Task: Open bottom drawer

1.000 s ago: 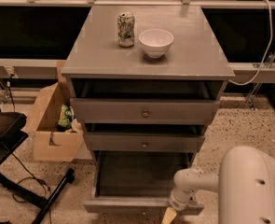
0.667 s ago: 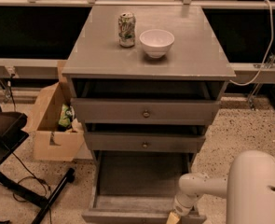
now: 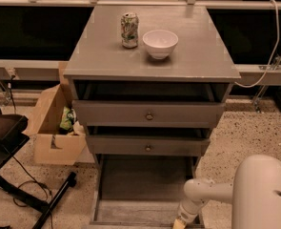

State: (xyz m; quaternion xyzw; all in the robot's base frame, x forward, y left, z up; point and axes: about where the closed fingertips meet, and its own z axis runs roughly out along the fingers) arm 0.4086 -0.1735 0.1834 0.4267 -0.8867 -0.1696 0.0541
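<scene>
At the bottom edge of my view, the gripper hangs from a white arm, over the front right corner of the bottom drawer; I cannot tell whether it is wide, narrow or holding anything.

- Floor: speckled, pale stone.
- Chest: grey wood, flat top.
- On top, around the middle: can upright, white bowl just beside it to the right.
- Left of the chest: open cardboard box with green items inside; black stand and cord nearer me.
- Behind: grey rail against dark panels; white cable at right.
- Bottom drawer: lowest of three, pulled well out, bare grey inside; its front is cut off by the frame edge.
</scene>
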